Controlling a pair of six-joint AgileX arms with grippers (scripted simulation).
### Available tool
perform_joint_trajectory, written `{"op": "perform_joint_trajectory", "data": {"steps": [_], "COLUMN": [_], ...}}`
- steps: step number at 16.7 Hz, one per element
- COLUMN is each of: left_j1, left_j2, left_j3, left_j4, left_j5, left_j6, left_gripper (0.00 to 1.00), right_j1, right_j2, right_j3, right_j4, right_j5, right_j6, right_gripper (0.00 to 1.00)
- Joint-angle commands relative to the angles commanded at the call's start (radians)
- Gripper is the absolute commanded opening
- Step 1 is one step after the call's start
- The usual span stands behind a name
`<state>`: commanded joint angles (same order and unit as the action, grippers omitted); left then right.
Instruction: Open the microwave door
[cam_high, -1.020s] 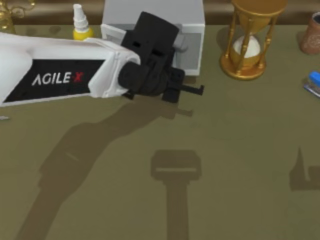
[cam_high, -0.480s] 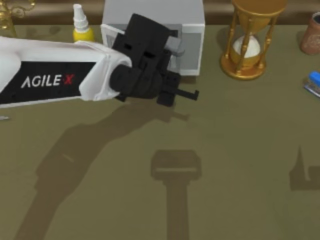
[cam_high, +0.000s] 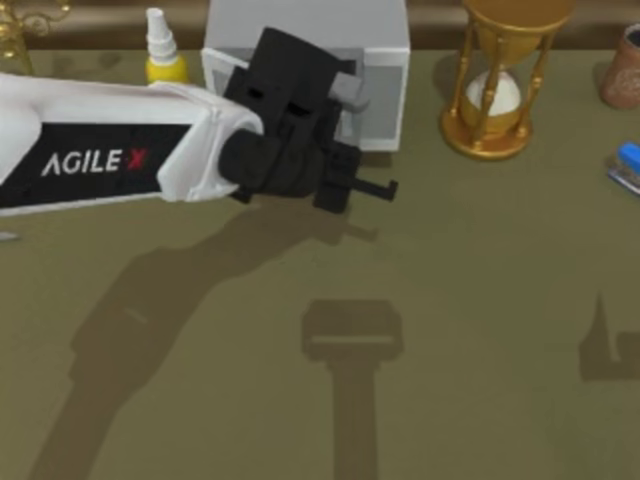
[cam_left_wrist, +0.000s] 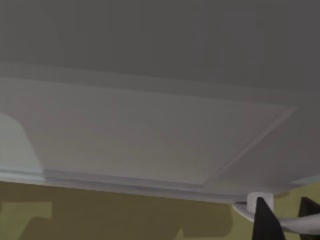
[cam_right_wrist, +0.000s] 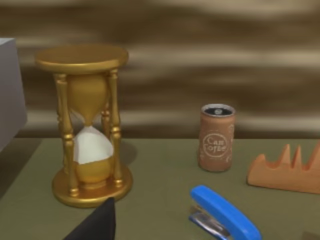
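Note:
The light-grey microwave (cam_high: 300, 25) stands at the back of the table, and my left arm covers most of its front. In the left wrist view the microwave door (cam_left_wrist: 150, 135) fills the picture as a flat pale panel seen from very near. Its pale handle bar (cam_left_wrist: 292, 224) lies between the two dark fingertips (cam_left_wrist: 262, 220) of my left gripper (cam_left_wrist: 285, 216), which is shut on it. From above, the left gripper (cam_high: 335, 105) presses close against the door front. Of my right gripper only one dark fingertip (cam_right_wrist: 100, 222) shows.
A golden hourglass (cam_high: 500, 90) stands right of the microwave, and a yellow glue bottle (cam_high: 162, 45) stands left of it. Farther right are a brown coffee can (cam_right_wrist: 216, 137), a blue stapler (cam_right_wrist: 225, 212) and an orange spiked block (cam_right_wrist: 285, 172).
Since a second ago my left arm has shifted a little left and away from the microwave. It has held still for the last half second.

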<state>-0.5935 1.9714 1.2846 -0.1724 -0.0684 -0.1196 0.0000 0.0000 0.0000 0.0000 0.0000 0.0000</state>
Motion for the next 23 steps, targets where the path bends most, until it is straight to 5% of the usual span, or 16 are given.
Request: {"op": "perform_joint_trajectory", "data": {"steps": [15, 23], "left_j1": [0.000, 0.017], "left_j2": [0.000, -0.029], "left_j3": [0.000, -0.040], "left_j4": [0.000, 0.015], "left_j5": [0.000, 0.047], "left_j6": [0.000, 0.053], "left_gripper": [0.00, 0.00], "right_j1": [0.000, 0.000], "right_j2": [0.000, 0.000], "right_j3": [0.000, 0.000], "right_j4": [0.000, 0.000], "right_j5": [0.000, 0.000], "right_j6": [0.000, 0.000], "right_gripper": [1.00, 1.00]}}
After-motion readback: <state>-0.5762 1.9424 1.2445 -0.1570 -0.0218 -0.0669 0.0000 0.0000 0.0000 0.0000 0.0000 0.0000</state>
